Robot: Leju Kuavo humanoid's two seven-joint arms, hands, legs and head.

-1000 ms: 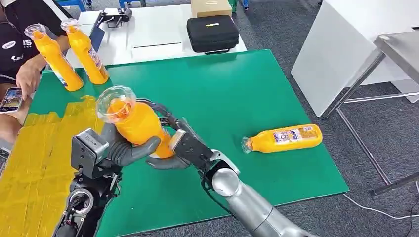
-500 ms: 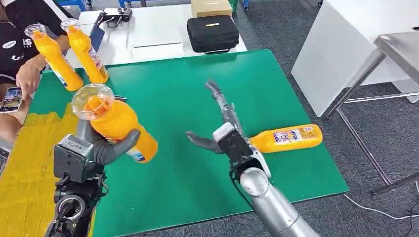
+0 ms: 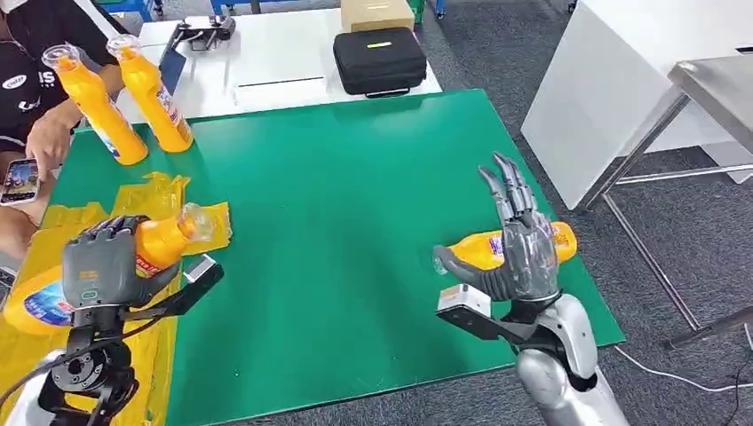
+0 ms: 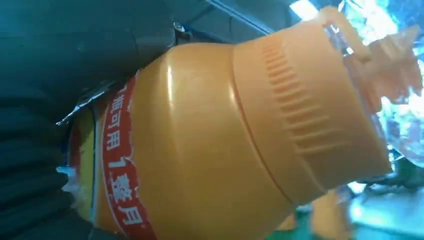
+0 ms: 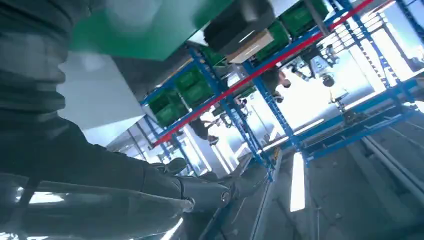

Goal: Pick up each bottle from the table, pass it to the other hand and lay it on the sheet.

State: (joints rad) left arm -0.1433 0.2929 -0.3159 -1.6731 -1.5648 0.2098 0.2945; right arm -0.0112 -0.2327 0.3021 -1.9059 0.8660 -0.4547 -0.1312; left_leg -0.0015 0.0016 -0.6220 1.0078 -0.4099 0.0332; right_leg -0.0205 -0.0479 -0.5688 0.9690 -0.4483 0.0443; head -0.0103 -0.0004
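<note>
Head view: left hand (image 3: 105, 259) grips a bottle (image 3: 164, 240), label partly hidden; right hand (image 3: 522, 240) seemingly spread, empty.

Orange bottle (image 3: 160, 241) held in left hand (image 3: 99, 263): middle hidden behind the hand; label text in left wrist view cut by the ribbed cover. Lying bottle (image 3: 497, 248): middle covered by right hand (image 3: 524, 253). Person (image 3: 27, 98): cut off by frame edge. Phone (image 3: 19, 180): screen too small to read. Cardboard box (image 3: 377, 12): top cropped.
</note>
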